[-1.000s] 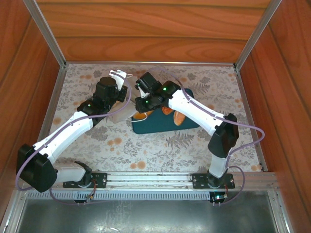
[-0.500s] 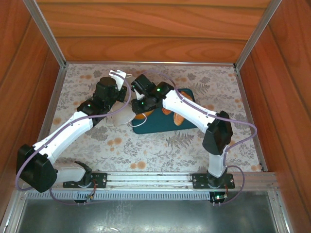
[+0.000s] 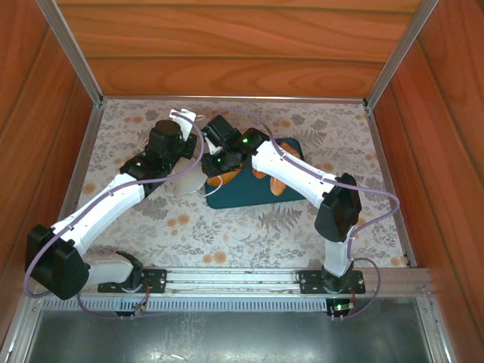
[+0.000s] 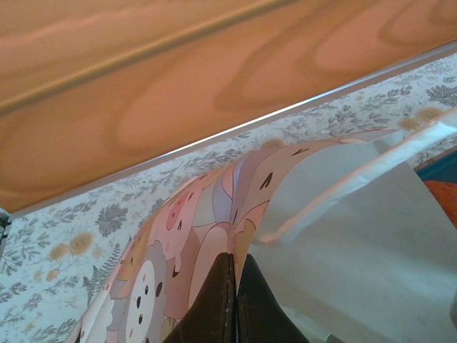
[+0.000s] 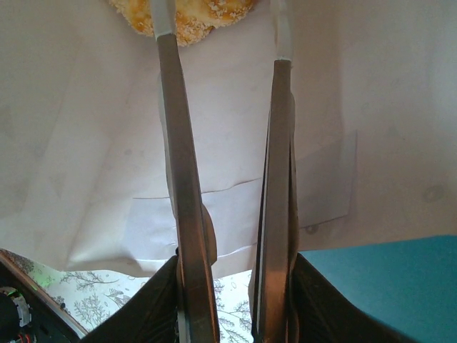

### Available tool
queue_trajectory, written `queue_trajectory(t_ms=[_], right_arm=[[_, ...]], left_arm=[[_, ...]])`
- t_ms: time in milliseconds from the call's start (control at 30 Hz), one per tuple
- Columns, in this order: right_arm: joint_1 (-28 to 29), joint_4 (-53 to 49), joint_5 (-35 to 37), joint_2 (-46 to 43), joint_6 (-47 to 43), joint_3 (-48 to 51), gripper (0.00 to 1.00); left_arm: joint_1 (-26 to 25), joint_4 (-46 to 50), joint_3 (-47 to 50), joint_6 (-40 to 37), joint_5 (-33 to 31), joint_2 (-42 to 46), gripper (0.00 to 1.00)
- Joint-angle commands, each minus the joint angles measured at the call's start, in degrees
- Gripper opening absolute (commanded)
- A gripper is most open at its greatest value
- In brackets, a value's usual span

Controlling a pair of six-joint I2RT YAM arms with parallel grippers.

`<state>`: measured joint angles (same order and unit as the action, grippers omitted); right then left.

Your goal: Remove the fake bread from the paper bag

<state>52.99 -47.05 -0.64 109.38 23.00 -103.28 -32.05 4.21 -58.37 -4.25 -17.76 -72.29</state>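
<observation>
The paper bag (image 3: 187, 182) sits tipped between the two arms, its mouth toward the right arm. My left gripper (image 4: 235, 263) is shut on the bag's rim (image 4: 246, 214), with the colourful animal-print face (image 4: 186, 236) on one side and the white inside (image 4: 350, 243) on the other. My right gripper (image 5: 223, 28) reaches deep into the bag (image 5: 357, 107), fingers (image 5: 178, 157) apart. A golden, crumb-coated piece of fake bread (image 5: 193, 18) lies at their tips, partly behind the left one. In the top view this gripper (image 3: 210, 172) is at the bag's mouth.
A dark teal tray (image 3: 246, 198) lies just right of the bag and carries golden pastries (image 3: 280, 184); its corner (image 5: 385, 286) shows in the right wrist view. A white loop handle (image 4: 357, 177) arches over the bag's mouth. Wooden walls enclose the floral table (image 3: 227, 234).
My right gripper has moved left from over the tray's end to the bag's mouth and into it. The left gripper has kept its hold and place.
</observation>
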Motion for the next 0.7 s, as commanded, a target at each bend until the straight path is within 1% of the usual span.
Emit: queue_trajectory(t_ms=[0,200,433,667], right_arm=[[0.5,3.05,-0.96,0.6,-0.01,-1.93,0.37],[-0.27,0.33,2.35,-2.66,1.25,-1.9,0.37],[-0.93,-5.08,2.48,0.3,2.46,-7.44,0.35],[-1.03,-6.54,2.83,-2.16,2.14,-7.64,0.36]], left_arm=[[-0.37,-1.58,-0.51,0.36,0.27,0.96,0.0],[-0.33,-1.58,-0.07,0.34,0.15,0.64,0.0],[-0.36,-1.62,1.11,0.63,-0.82,0.96,0.0],[-0.21,-1.58,1.23,0.24,-1.19,0.85,0.0]])
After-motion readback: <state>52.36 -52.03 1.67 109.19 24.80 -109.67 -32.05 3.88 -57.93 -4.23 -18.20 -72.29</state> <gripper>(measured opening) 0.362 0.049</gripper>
